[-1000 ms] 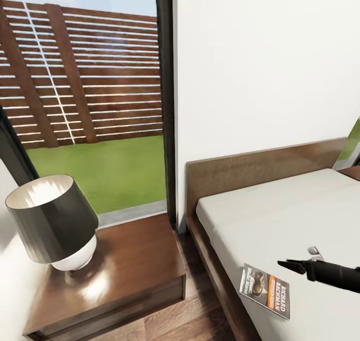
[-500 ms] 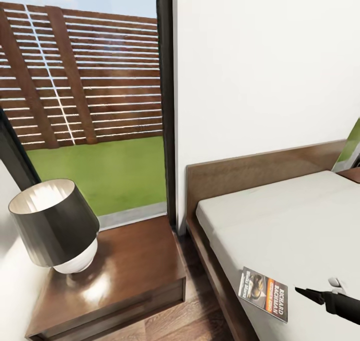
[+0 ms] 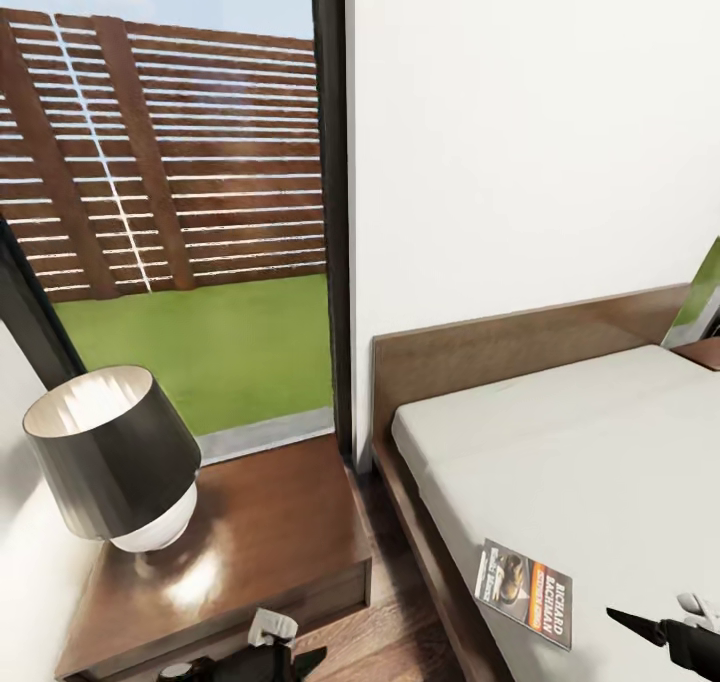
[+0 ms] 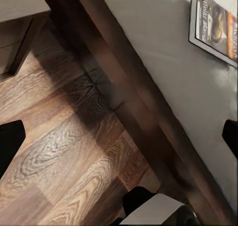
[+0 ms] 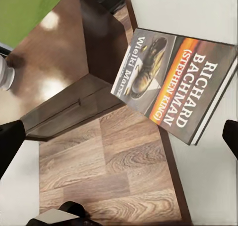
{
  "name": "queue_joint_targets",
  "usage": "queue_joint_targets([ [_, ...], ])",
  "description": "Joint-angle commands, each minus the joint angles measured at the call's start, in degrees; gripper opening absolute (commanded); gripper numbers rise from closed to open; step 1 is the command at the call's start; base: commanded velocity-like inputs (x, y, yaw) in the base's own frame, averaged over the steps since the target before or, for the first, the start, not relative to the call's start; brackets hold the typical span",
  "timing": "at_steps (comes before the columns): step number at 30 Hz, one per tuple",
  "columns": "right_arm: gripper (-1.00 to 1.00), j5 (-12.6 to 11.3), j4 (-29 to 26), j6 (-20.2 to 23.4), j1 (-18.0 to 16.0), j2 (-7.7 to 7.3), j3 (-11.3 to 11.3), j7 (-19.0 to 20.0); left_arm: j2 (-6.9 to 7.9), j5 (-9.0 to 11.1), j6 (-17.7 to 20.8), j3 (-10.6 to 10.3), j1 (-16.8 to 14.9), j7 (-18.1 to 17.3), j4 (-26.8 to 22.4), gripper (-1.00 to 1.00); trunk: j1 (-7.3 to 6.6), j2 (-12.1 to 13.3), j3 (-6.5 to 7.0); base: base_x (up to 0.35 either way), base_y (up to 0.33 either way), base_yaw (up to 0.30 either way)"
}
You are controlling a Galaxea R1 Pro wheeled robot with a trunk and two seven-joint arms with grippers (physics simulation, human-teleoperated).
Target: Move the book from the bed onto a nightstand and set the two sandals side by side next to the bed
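Note:
The book (image 3: 523, 592) lies flat near the side edge of the bed (image 3: 590, 462), its dark cover with the orange band facing up. My right gripper (image 3: 650, 627) hovers over the grey mattress just right of the book, open and empty; in the right wrist view the book (image 5: 173, 84) lies beyond its spread fingertips (image 5: 230, 136). Low over the wood floor between bed and nightstand (image 3: 250, 542), my left gripper (image 3: 285, 654) is open and empty. Its wrist view takes in the bed frame (image 4: 134, 97) and the book (image 4: 215, 25). The two sandals are out of view.
A dark-shaded lamp (image 3: 110, 457) stands on the nightstand's left half; its right half is bare. A tall window with grass and a slatted fence (image 3: 160, 152) lies behind. A narrow strip of floor (image 3: 400, 622) separates nightstand and bed. A second nightstand (image 3: 705, 350) peeks at the far right.
My right gripper has drawn back toward the lower right, away from the book. The left gripper has come into view at the bottom. The book has stayed in place.

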Motion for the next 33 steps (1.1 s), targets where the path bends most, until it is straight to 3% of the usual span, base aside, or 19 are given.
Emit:
queue_joint_targets([
  [1, 1.00, -0.43, 0.47, 0.55, -0.04, -0.03, 0.12, 0.15, -0.41, -0.43, 1.26, 0.47, -0.01, -1.06, -1.18, 1.00, -0.23, 0.38, 0.12, 0.000, 0.000, 0.000],
  [6, 1.00, -0.43, 1.25, 0.40, -0.04, -0.03, 0.12, 0.17, -2.11, 0.04, 2.54, 0.53, -0.03, -2.10, -3.84, 1.00, -1.33, 2.39, 1.02, 0.000, 0.000, 0.000],
  [10, 1.00, -0.43, 1.36, -0.51, -0.04, -0.03, 0.09, 0.17, -4.21, 3.01, 3.19, 0.55, -0.41, -2.18, -4.56, 1.00, -1.98, 3.59, 1.56, 0.000, 0.000, 0.000],
  [12, 1.00, -0.43, 1.37, -1.00, -0.04, -0.03, 0.10, 0.17, -4.83, 4.50, 5.37, 0.55, -0.59, -2.26, -4.78, 1.00, -1.98, 3.59, 1.56, 0.000, 0.000, 0.000],
  [15, 1.00, -0.43, 1.38, -1.15, -0.04, -0.03, 0.09, 0.17, -5.54, 5.00, 7.17, 0.55, -0.70, -2.60, -5.05, 1.00, -1.98, 3.59, 1.56, 0.000, 0.000, 0.000],
  [17, 1.00, -0.43, 1.38, -1.21, -0.04, -0.03, 0.11, 0.17, -6.39, 5.21, 8.31, 0.55, -0.85, -4.41, -5.87, 1.00, -1.98, 3.59, 1.56, 0.000, 0.000, 0.000],
  [21, 1.00, -0.43, 1.38, -1.25, -0.04, -0.03, 0.11, 0.19, -6.81, 5.29, 12.71, 0.55, -1.42, -13.83, -7.90, 1.00, -1.98, 3.59, 1.56, 0.000, 0.000, 0.000],
  [27, 1.00, -0.46, 1.38, -1.20, -0.04, -0.09, 0.04, 0.41, -6.82, 5.26, 14.48, 0.49, -1.74, -18.24, -8.18, 1.00, -1.98, 3.59, 1.56, 0.000, 0.000, 0.000],
  [29, 1.00, -0.49, 1.27, -1.18, -0.04, -0.24, 0.02, 2.00, -6.79, 5.26, 14.54, 0.48, -1.75, -18.53, -8.16, 1.00, -1.98, 3.59, 1.56, 0.000, 0.000, 0.000],
  [31, 1.00, -0.51, 0.87, -1.04, -0.04, -0.44, -0.06, 8.96, -6.73, 5.24, 14.59, 0.51, -1.77, -18.71, -8.03, 1.00, -1.98, 3.59, 1.56, 0.000, 0.000, 0.000],
  [32, 1.00, -0.56, -0.28, -0.62, -0.04, -1.07, -0.84, 14.25, -6.64, 5.20, 14.52, 0.51, -1.77, -18.76, -7.92, 1.00, -1.98, 3.59, 1.56, 0.000, 0.000, 0.000],
  [33, 1.00, -0.54, -1.27, -0.53, -0.04, -1.68, -1.11, 15.21, -6.62, 5.19, 14.49, 0.46, -1.77, -18.77, -7.88, 1.00, -1.98, 3.59, 1.56, 0.000, 0.000, 0.000],
])
